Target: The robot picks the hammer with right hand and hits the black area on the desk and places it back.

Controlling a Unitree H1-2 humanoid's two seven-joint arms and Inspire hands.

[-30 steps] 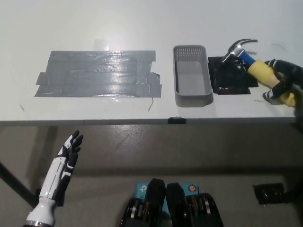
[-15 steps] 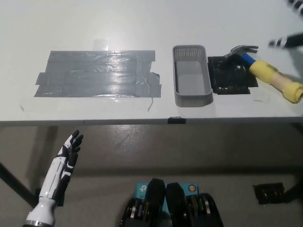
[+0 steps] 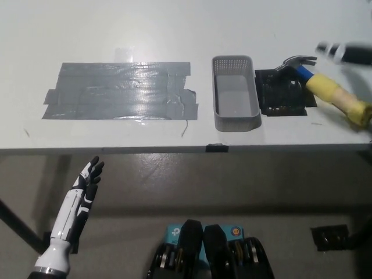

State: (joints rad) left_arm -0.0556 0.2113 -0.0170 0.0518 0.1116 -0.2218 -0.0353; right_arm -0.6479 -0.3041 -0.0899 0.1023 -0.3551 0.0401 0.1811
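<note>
Glossy white desk (image 3: pixel 174 35), yellow-gripped hammer (image 3: pixel 328 93)

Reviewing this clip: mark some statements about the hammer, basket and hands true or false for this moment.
1. The hammer lies on the desk with its head at the black area. True.
2. The right hand grips the hammer's handle. False: it is blurred above the hammer, apart from it.
3. The grey basket holds the hammer. False: nothing is in it.
4. The left hand hangs below the desk edge, fingers apart. True.
5. The grey tape patch lies left of the basket. True.
</note>
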